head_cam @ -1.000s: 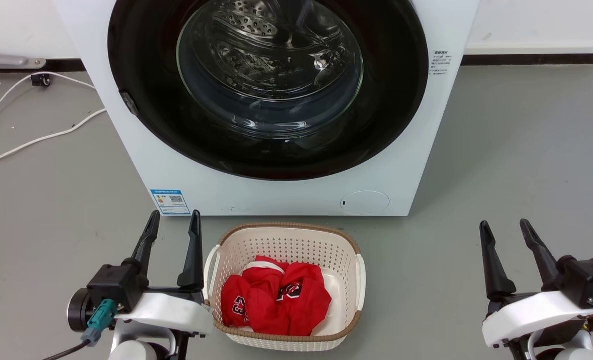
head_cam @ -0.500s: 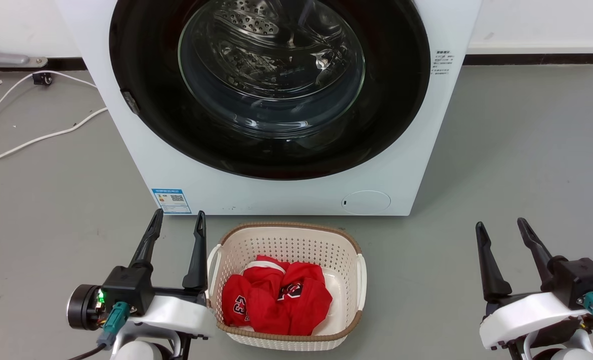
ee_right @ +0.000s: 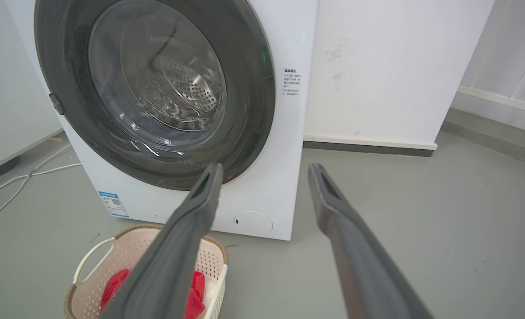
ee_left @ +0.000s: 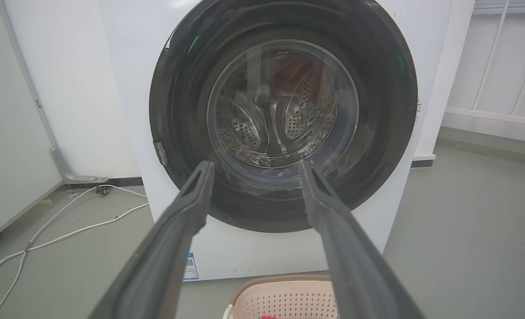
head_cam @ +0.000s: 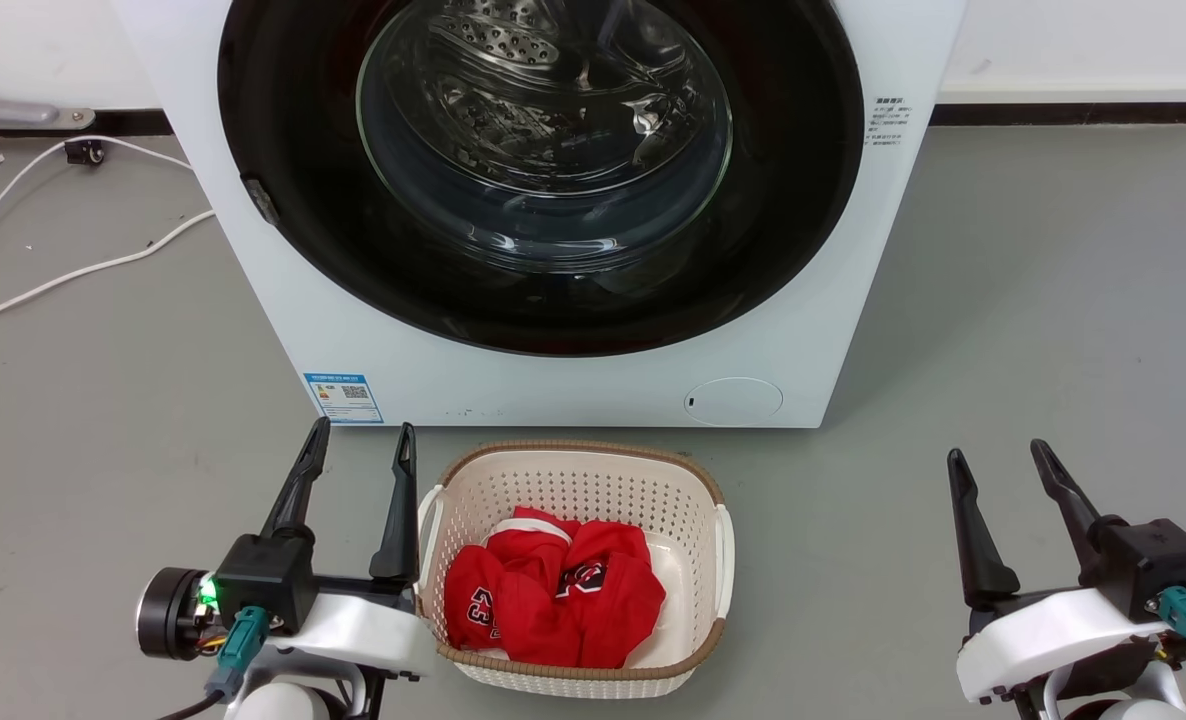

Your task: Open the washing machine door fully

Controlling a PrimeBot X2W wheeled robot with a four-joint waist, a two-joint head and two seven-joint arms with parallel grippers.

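The white washing machine (head_cam: 283, 300) (ee_left: 125, 66) (ee_right: 289, 133) stands straight ahead on the grey floor. Its round glossy black washing machine door (head_cam: 783, 200) (ee_left: 386, 102) (ee_right: 253, 88) lies flush against the front, with the steel drum visible through the bulging glass centre. A small latch tab (head_cam: 261, 200) sits on the door's left rim. My left gripper (head_cam: 363, 435) (ee_left: 253, 166) is open at the lower left, well short of the machine. My right gripper (head_cam: 996, 455) (ee_right: 264, 170) is open at the lower right, also clear of it.
A cream perforated basket (head_cam: 573, 470) holding red clothes (head_cam: 553, 590) sits on the floor right in front of the machine, between my grippers. White cables (head_cam: 73, 270) trail across the floor to the left. Open grey floor lies to the right of the machine.
The left gripper has turned slightly in place, and the right gripper has stayed where it was. The view has shifted a little. The door has not moved.
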